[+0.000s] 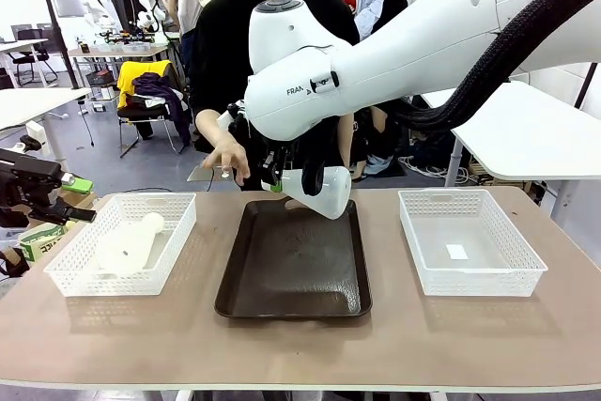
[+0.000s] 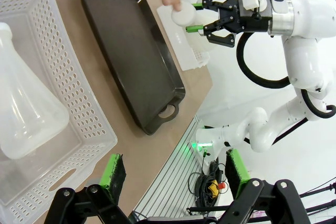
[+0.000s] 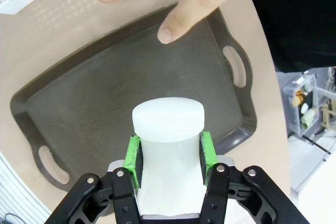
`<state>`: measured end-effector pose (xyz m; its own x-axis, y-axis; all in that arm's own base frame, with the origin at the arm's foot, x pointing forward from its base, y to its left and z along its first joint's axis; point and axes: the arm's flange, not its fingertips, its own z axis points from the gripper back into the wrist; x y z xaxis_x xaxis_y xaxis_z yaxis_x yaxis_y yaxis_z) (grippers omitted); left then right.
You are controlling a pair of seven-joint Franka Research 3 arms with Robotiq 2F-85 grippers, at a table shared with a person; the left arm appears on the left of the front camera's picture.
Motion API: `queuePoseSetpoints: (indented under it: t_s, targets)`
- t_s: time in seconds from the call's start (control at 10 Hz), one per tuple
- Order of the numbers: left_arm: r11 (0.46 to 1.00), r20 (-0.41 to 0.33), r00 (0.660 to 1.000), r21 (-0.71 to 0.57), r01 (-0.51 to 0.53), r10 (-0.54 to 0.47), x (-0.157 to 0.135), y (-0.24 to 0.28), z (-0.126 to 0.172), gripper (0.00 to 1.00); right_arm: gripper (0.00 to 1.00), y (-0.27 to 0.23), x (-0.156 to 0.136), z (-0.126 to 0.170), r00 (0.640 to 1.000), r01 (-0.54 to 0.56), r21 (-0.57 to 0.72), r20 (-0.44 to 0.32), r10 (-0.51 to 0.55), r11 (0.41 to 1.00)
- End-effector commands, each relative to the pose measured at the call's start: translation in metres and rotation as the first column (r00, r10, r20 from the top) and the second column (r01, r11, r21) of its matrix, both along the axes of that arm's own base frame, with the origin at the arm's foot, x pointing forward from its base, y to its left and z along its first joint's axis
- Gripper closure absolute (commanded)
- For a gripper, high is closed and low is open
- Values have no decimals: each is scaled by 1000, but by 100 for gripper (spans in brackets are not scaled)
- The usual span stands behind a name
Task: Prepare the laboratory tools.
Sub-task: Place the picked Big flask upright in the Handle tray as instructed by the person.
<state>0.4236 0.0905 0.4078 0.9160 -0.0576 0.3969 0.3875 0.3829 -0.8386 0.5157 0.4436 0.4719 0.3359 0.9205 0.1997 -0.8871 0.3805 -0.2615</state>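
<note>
On the left, the left gripper (image 2: pixel 176 169) hangs with its jaws wide apart and nothing between them, just outside the outer wall of the left basket (image 2: pixel 79 98). One flask (image 2: pixel 23 108) lies on its side in that basket, untouched.

Middle of the table: the dark tray (image 1: pixel 291 269) sits between the two baskets and its floor is bare. The right basket (image 1: pixel 470 284) holds only a small white slip.

Over the tray's far end, the right gripper (image 3: pixel 170 156) is clamped on the neck of the second flask (image 3: pixel 168 124), green pads on either side. The flask hangs tilted. We cannot tell whether its body touches the tray.

Beyond it, the person's hand (image 1: pixel 225 157) reaches in from the far side, one finger extended over the tray's far left corner and close to the flask's end. Contact cannot be confirmed.

Progress, our judgement: neither flask stands on the tray yet. One is in transit and needs righting and release. The other has not been picked up, so we are under halfway.

Obstructions: the person's hand occupies the part of the tray where the held flask might land. The right arm spans the middle of the table, which would crowd any reach from the left side towards the tray. Farther back are office tables and chairs, well apart from the work.
</note>
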Motion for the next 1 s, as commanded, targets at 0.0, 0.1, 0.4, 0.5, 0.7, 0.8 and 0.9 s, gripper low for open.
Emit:
queuePoseSetpoints:
  t_s: [0.0,0.1,0.4,0.5,0.7,0.8,0.9]
  targets:
    - [1000,4,1000,-16,0,1,1,2,3,0,100,0,-1,0,1000,-1,-1,-1,1,1000]
    - [1000,4,1000,-16,0,1,1,2,3,0,100,0,-1,0,1000,-1,-1,-1,1,1000]
    - [1000,4,1000,-16,0,1,1,2,3,0,100,0,-1,0,1000,-1,-1,-1,1,1000]
    - [1000,4,1000,-16,0,1,1,2,3,0,100,0,-1,0,1000,-1,-1,-1,1,1000]
    - [1000,4,1000,-16,0,1,1,2,3,0,100,0,0,0,1000,0,0,0,0,1000]
    - [1000,4,1000,-16,0,1,1,2,3,0,100,-6,-1,1,999,-31,15,11,31,999]
    - [1000,4,1000,-16,0,1,1,2,3,0,100,-14,-2,4,997,-77,47,23,76,996]
